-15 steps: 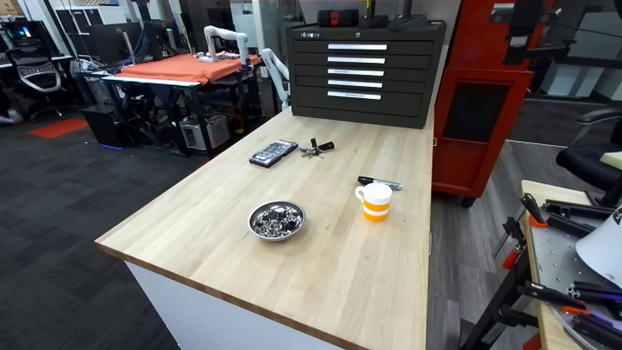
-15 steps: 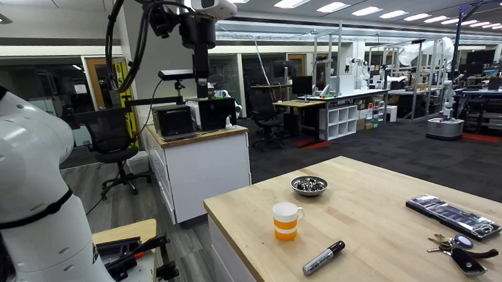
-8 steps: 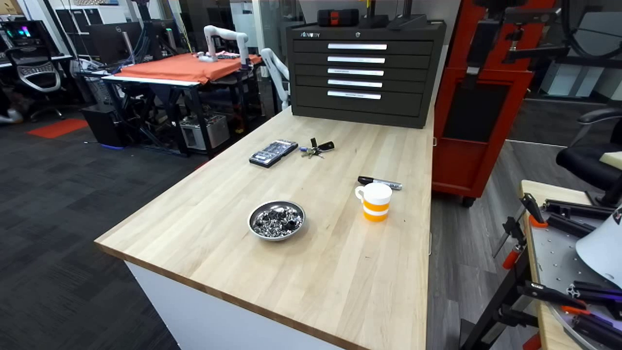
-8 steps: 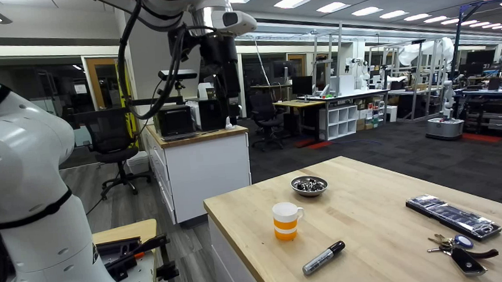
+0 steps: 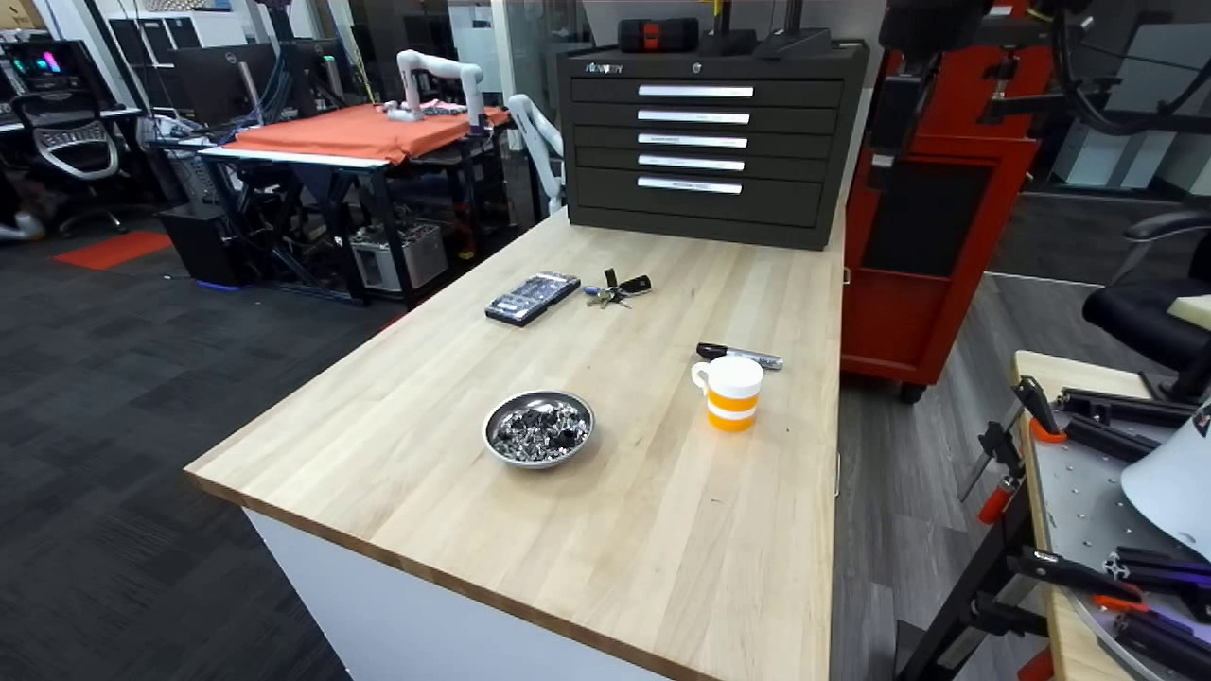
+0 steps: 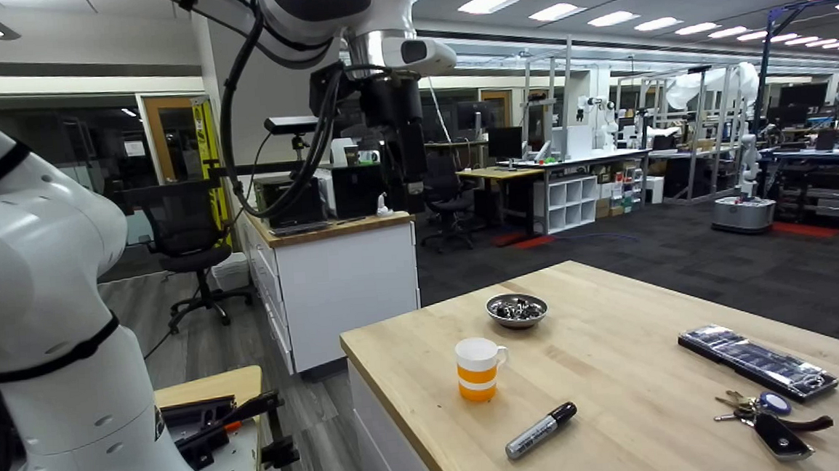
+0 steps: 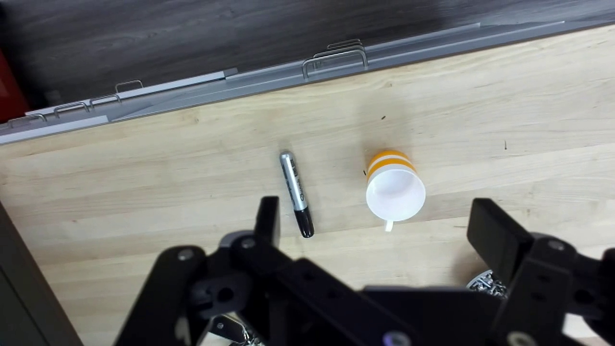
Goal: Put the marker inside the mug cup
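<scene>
The marker (image 7: pixel 294 190), silver with a black cap, lies flat on the wooden table. Beside it the mug cup (image 7: pixel 395 192), orange and white striped, stands upright, and its white inside shows from above. Both also appear in the exterior views, the marker (image 6: pixel 541 430) a short way from the mug cup (image 6: pixel 476 369). High above the tabletop hangs my gripper (image 7: pixel 376 211), its jaws wide apart with nothing between them. In an exterior view the gripper (image 6: pixel 413 186) points down, clear of everything on the table.
A metal bowl (image 5: pixel 535 464) of small shiny parts shares the table (image 5: pixel 605 549) with a flat case (image 5: pixel 533 299) and a bunch of keys (image 5: pixel 617 288). A dark drawer cabinet (image 5: pixel 700 208) stands at one end. The table's long edge runs close by the marker and mug.
My arm has come down and across toward the table, the gripper moving right and lower in an exterior view. Marker, mug cup and the other things stay where they were.
</scene>
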{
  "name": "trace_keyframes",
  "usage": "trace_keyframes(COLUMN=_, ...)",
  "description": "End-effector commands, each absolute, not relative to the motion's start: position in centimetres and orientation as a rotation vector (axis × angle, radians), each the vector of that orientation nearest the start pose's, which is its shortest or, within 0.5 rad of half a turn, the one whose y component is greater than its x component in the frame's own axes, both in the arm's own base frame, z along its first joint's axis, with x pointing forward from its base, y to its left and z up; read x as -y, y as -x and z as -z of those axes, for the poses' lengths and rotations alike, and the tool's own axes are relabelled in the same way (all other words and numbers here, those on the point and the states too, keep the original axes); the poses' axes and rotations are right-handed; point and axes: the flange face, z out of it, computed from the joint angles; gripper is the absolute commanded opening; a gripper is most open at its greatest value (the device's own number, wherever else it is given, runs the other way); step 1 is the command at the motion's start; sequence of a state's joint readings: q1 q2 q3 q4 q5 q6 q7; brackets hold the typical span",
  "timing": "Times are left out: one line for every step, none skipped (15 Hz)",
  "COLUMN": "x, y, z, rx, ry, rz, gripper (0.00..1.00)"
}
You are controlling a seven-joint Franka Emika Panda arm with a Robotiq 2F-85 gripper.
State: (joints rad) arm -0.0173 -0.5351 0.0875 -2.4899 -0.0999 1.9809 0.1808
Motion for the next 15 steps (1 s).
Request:
trace_keyframes(x=-2.3, y=-38.8, z=-47.6, rx=-0.136, ry=3.271, rz=0.065, gripper=1.00)
trace_keyframes(x=-2.1, y=-38.8, z=-47.3, rx=-0.121, ry=3.268, rz=0.080, gripper=1.00)
trace_keyframes(x=-1.7, y=-38.9, z=-46.9, rx=-0.102, ry=3.263, rz=0.100, gripper=1.00)
trace_keyframes(x=-1.6, y=-39.0, z=-46.8, rx=-0.096, ry=3.262, rz=0.109, gripper=1.00)
trace_keyframes(x=-1.2, y=-39.2, z=-46.5, rx=-0.078, ry=3.265, rz=0.123, gripper=1.00)
trace_keyframes(x=-1.1, y=-39.3, z=-46.3, rx=-0.059, ry=3.260, rz=0.141, gripper=1.00)
trace_keyframes(x=-0.8, y=-39.4, z=-46.0, rx=-0.035, ry=3.258, rz=0.161, gripper=1.00)
trace_keyframes(x=-0.5, y=-39.6, z=-45.8, rx=-0.016, ry=3.252, rz=0.172, gripper=1.00)
trace_keyframes(x=-0.1, y=-39.8, z=-45.5, rx=0.007, ry=3.245, rz=0.183, gripper=1.00)
trace_keyframes(x=0.2, y=-40.0, z=-45.3, rx=0.021, ry=3.241, rz=0.191, gripper=1.00)
trace_keyframes(x=0.8, y=-40.2, z=-44.8, rx=0.047, ry=3.235, rz=0.202, gripper=1.00)
trace_keyframes(x=1.2, y=-40.4, z=-44.5, rx=0.064, ry=3.230, rz=0.207, gripper=1.00)
trace_keyframes(x=1.7, y=-40.7, z=-43.9, rx=0.087, ry=3.223, rz=0.214, gripper=1.00)
trace_keyframes(x=2.1, y=-40.9, z=-43.5, rx=0.108, ry=3.219, rz=0.217, gripper=1.00)
trace_keyframes(x=2.6, y=-41.2, z=-42.8, rx=0.135, ry=3.215, rz=0.222, gripper=1.00)
